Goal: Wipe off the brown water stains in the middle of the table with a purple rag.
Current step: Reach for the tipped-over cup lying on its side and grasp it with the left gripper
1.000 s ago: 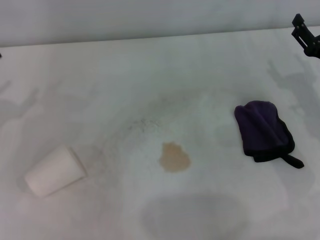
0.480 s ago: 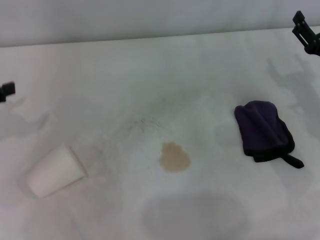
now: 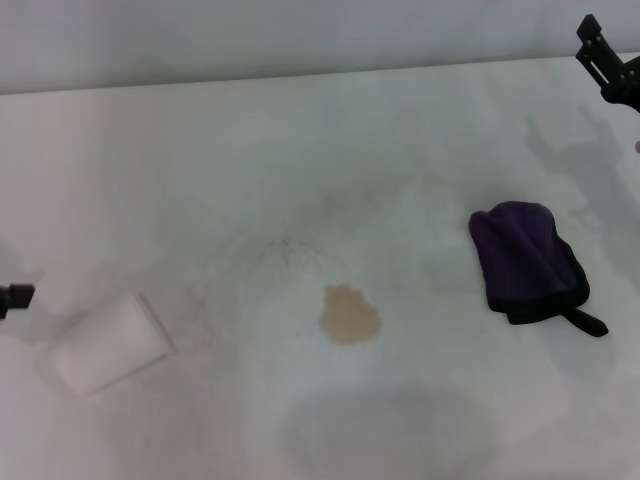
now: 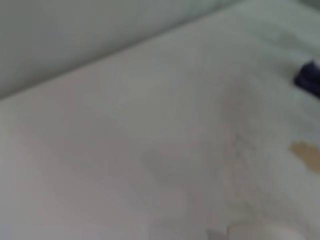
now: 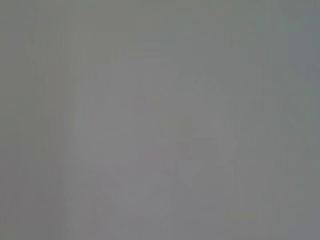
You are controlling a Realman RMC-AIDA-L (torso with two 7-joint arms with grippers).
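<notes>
White bench (image 3: 300,150), brown stain (image 3: 350,314) centred, purple rag (image 3: 527,262) laid right, cup (image 3: 108,343) tipped left, right tool (image 3: 610,70) far right, left tool (image 3: 14,298) at left edge, grip states unclear.

I am looking at a matt white tabletop (image 3: 300,140), smooth, lightly smudged grey. The brown water stain is showing flat and dull tan. The purple rag (image 3: 527,260) is looking like soft, plush cloth, black-edged. The white cup (image 3: 108,343) is appearing matt, like paper.
</notes>
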